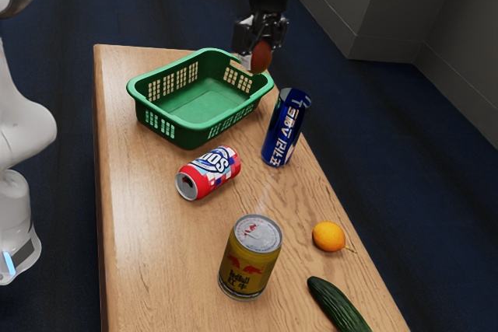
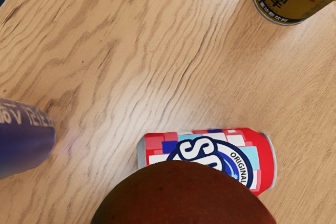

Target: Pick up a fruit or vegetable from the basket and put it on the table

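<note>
Jaws stand parted by no more than the reddish-brown fruit (image 1: 261,57) they grip, and your gripper (image 1: 261,44) holds it in the air. You see the fruit against the basket's far corner in the exterior view, but you cannot tell exactly what it hangs over. Its kind is hard to make out, and in the wrist view its lower part is cut off.

The green basket (image 1: 136,87) sits on the worktop (image 1: 148,231), its near wall hiding a strip of its own floor. Just beside it stands the blue can (image 1: 284,128); whether they touch, you cannot tell. In the wrist view that can is blurred and cut off, its lettering broken.

Your red can (image 1: 208,172) lies on its side between the basket and the upright gold can (image 1: 249,262). The wrist view has the fruit covering part of the red can's label, and the gold can loses its top to the picture's edge.

Farther along lie an orange citrus (image 1: 328,236) with a thin stem and a cucumber (image 1: 339,306), its near end cut off by the exterior view's lower edge. Your arm (image 1: 19,122) is cut off too.
</note>
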{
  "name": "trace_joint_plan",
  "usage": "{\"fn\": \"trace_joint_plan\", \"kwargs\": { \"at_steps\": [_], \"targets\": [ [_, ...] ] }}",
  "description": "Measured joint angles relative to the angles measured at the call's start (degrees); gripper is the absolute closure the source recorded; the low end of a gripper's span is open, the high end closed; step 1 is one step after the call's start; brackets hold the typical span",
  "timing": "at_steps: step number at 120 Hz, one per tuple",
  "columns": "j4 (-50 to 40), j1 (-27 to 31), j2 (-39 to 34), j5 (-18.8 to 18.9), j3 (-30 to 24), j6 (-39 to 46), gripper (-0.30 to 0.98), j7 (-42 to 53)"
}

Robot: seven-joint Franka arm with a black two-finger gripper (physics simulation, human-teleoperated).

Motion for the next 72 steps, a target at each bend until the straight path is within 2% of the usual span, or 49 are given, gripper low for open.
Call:
{"fn": "trace_joint_plan", "kwargs": {
  "at_steps": [33, 72],
  "targets": [
    [-3.2, -6.24, 1.56, -0.18, -0.48, 7.78, 0.53, -3.51],
    [-5.94, -6.8, 5.93, -0.92, -0.41, 16.11, 0.53, -6.08]
  ]
}}
